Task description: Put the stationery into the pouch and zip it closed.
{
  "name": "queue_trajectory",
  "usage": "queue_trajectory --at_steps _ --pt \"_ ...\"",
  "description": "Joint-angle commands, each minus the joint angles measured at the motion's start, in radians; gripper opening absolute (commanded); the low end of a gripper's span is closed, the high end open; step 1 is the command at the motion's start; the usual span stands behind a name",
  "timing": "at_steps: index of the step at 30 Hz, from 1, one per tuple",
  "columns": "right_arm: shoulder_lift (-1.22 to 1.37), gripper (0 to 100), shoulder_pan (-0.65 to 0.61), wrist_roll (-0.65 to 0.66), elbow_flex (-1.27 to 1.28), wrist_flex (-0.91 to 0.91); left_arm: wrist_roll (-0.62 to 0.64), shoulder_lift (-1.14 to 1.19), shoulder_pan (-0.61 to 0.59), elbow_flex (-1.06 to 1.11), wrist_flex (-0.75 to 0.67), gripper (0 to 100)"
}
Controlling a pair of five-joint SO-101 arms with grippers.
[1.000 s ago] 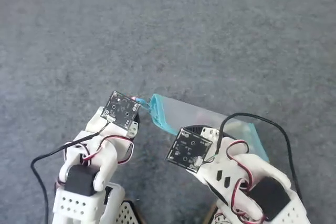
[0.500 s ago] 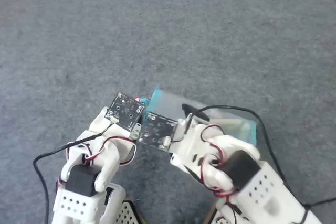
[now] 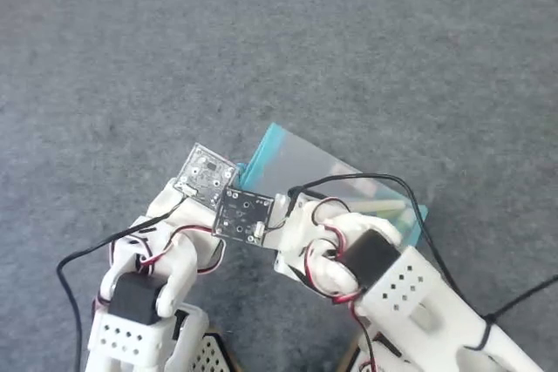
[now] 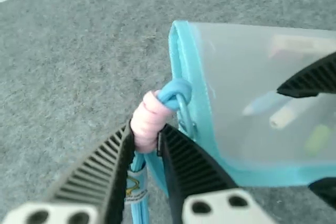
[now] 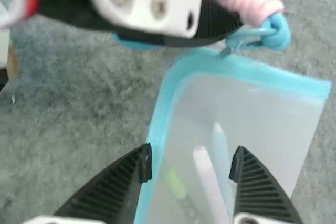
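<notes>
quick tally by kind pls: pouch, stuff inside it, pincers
pouch: 1
zip pull: 1
stationery inside: 4 seen through the wall (white stick, blue stick, green stick, pale pinkish block); more may be hidden
pincers: 2 (left pincer shut on the zip pull, right pincer open astride the pouch)
total: 8

From above, my right arm (image 3: pixel 349 254) hides half of the pouch (image 3: pixel 305 158) at centre frame. The stationery (image 5: pixel 207 176) inside is too blurred to identify.
</notes>
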Motion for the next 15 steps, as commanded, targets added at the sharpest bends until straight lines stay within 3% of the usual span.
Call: queue_trajectory --at_steps 1,6,12,15 --pt "0.087 23.2 -0.005 -0.051 -0.049 -0.067 -0.012 -0.006 0.008 -0.022 -0.003 1" --pt "0.162 23.2 0.051 -0.054 -0.052 -0.084 -0.011 -0.005 -0.009 -0.022 -0.006 1" --pt "0.259 22.8 0.243 -0.06 -0.052 -0.077 0.049 -0.005 -0.095 0.004 -0.052 1" --pt "0.343 22.7 0.255 -0.104 -0.052 -0.074 0.071 -0.005 -0.11 0.028 -0.084 1"
